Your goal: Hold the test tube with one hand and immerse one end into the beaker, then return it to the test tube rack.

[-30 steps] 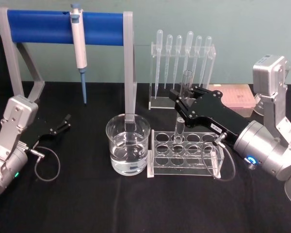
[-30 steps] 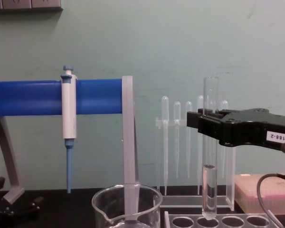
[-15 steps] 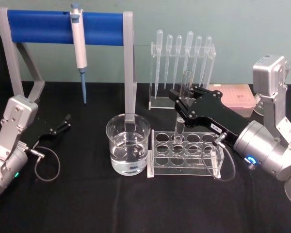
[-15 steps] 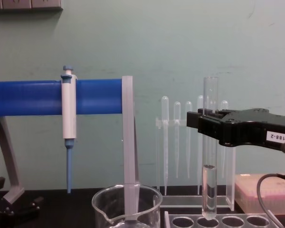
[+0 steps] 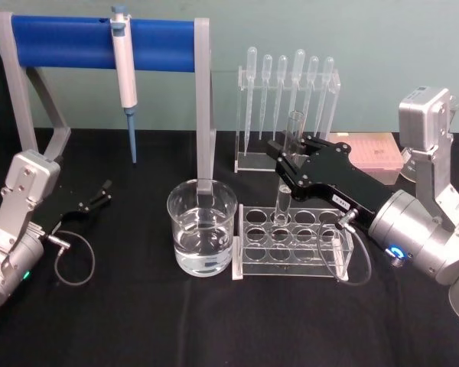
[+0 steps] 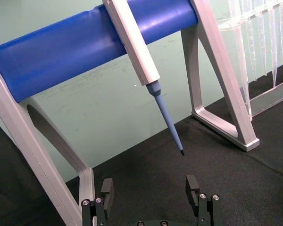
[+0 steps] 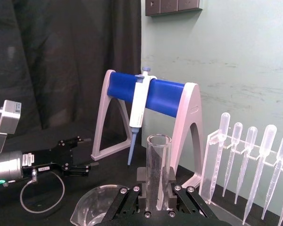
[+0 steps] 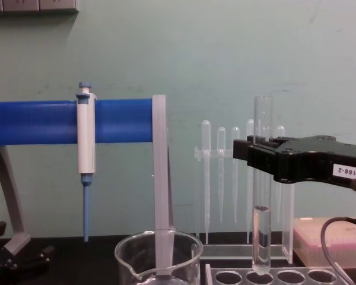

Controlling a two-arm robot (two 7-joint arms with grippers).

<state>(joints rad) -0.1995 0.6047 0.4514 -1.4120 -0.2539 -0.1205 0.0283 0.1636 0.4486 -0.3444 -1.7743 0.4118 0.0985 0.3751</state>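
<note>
1. The chest view's lower edge cuts off the beaker [image 8: 158, 255] below its rim and most of the rack [image 8: 275, 274].
2. The right gripper [image 8: 260, 155] hides the middle of the tube [image 8: 261, 237].
3. The left gripper [image 6: 150, 181] is cut off behind its fingers in its wrist view.

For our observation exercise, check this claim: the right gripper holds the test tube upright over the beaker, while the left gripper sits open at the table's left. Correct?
Not the beaker: the right gripper holds the test tube upright over the test tube rack beside it, as the head view shows. The left gripper does sit open at the table's left.
</note>
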